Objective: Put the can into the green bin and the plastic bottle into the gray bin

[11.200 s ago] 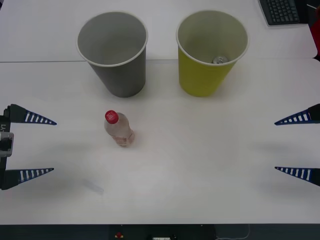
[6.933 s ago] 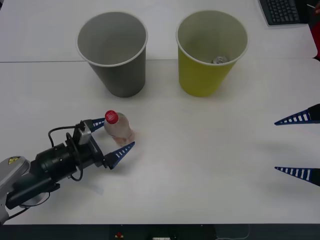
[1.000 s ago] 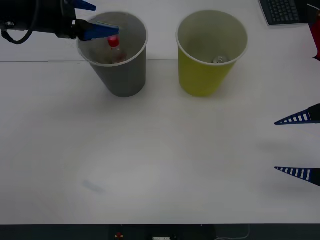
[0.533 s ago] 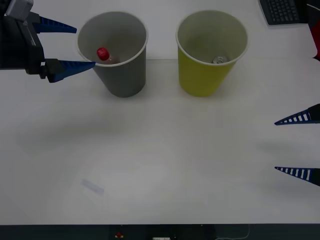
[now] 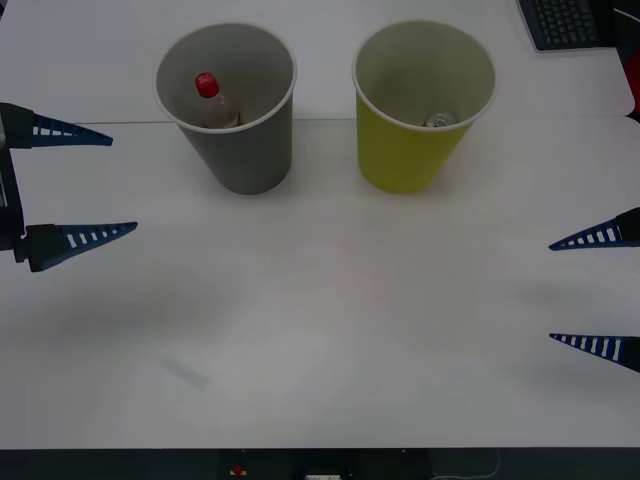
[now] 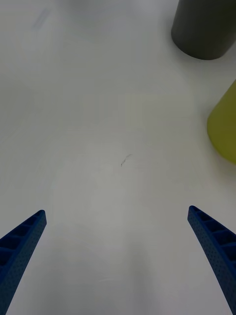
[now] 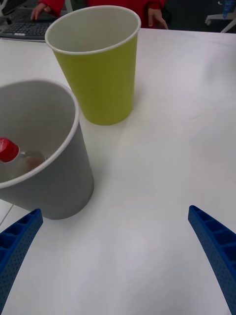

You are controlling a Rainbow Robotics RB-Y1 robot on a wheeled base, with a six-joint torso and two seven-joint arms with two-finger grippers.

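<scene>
So the plastic bottle (image 5: 212, 100) is sitting inside the gray bin (image 5: 240, 150), leaning against the wall on my left side, red cap up and tilted toward that wall, so its long axis runs roughly upright but slanted. From the left wrist view I can see the cap poking up just under the rim, with the body lower down in the bin.

The can (image 5: 438, 121) is down at the bottom of the green bin (image 5: 405, 150), shiny round top facing up. The two bins stand side by side on the white desk (image 5: 330, 320), near each other but not touching.

My left claw (image 5: 85, 183) hangs off to the left of the gray bin, fingers spread wide with nothing in them. The right claw (image 5: 590, 290) is parked at the right edge of the desk, also wide apart and holding nothing.
</scene>
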